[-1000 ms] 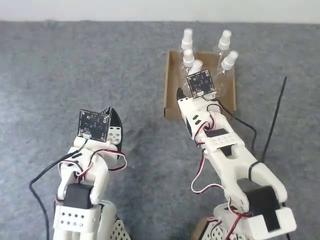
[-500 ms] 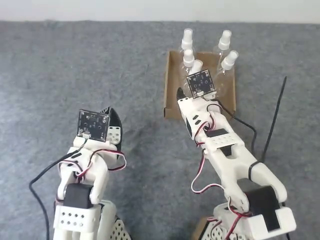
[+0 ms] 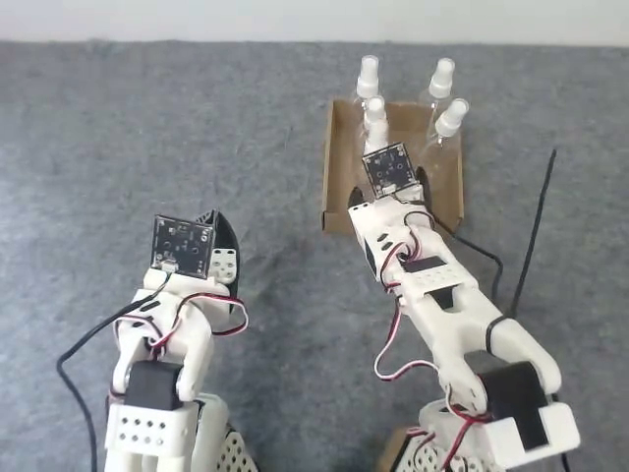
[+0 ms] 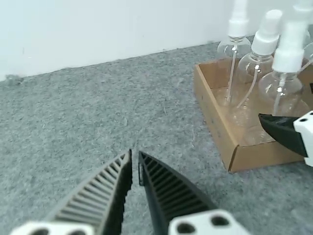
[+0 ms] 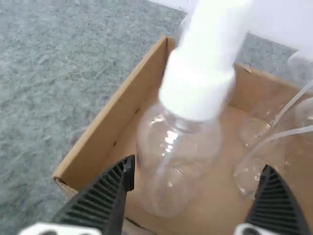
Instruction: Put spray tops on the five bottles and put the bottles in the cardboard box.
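Up at one o'clock on the table, the cardboard box holds capped bottles. The right gripper gapes wide either side of one clear bottle with its spray top on. It looks empty, light, slick and tippy: squeeze the round belly gently, never the top. The left gripper, at nine o'clock, is all but closed on nothing.

Your left arm at seven o'clock and right arm at five are white plastic, looped with red, black and white cables. Fingers are ribbed black; each wrist carries a square black camera board.
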